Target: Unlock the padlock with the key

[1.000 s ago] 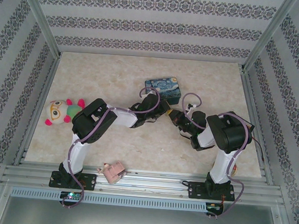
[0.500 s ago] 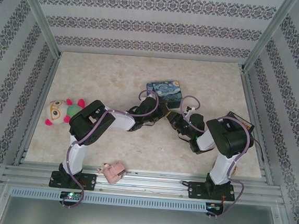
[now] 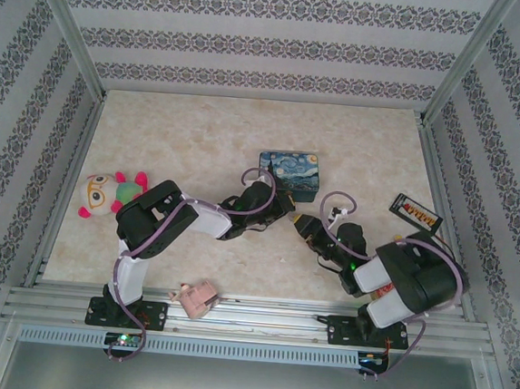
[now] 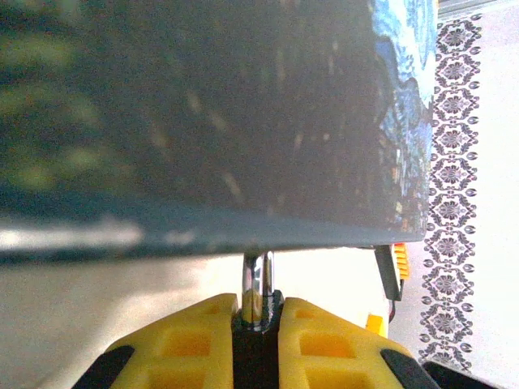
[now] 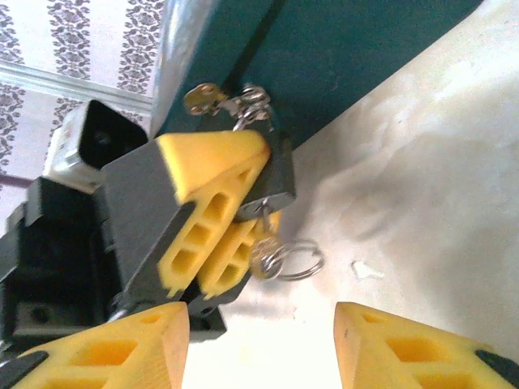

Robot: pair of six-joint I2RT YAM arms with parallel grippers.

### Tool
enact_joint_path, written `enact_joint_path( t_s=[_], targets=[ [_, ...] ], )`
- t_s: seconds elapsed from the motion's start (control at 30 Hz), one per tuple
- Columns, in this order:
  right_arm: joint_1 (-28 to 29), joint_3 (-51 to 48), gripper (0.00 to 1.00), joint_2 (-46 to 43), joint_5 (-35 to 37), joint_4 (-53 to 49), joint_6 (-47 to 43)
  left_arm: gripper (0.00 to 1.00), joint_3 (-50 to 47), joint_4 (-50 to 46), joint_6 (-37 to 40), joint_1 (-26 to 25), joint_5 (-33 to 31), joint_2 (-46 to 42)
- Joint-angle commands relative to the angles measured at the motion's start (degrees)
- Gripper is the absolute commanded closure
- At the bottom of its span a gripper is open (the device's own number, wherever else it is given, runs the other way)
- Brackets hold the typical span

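Near the middle of the surface [image 3: 201,135], the left end effector [image 4: 257,312] is clamped narrowly on the padlock [image 5: 274,174]. Its yellow fingers [image 5: 212,174] cover much of the dark body. The silvery shackle [image 4: 258,284] points at the blue painted tin [image 3: 289,172]. The tin's dark side wall stands just beyond the shackle, though contact cannot be judged. A thin wire key ring [image 5: 296,261] hangs at the lock's lower end; the key itself is too blurred to make out. The right end effector [image 5: 261,316] faces the lock from nearby with its fingers about half open and nothing between them. Well apart lie a plush toy [image 3: 107,196] on the left, a pink object [image 3: 196,298] on the near rail, and a dark flat pack [image 3: 415,211] on the right.
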Motion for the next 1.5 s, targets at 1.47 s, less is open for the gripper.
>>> enact_joint_path(
  t_s=[1.47],
  targets=[
    [2.2, 12.6, 0.71, -11.6, 3.4, -33.4, -2.9, 0.97, -1.9, 10.0, -3.7, 1.4, 2.9, 2.2]
  ],
)
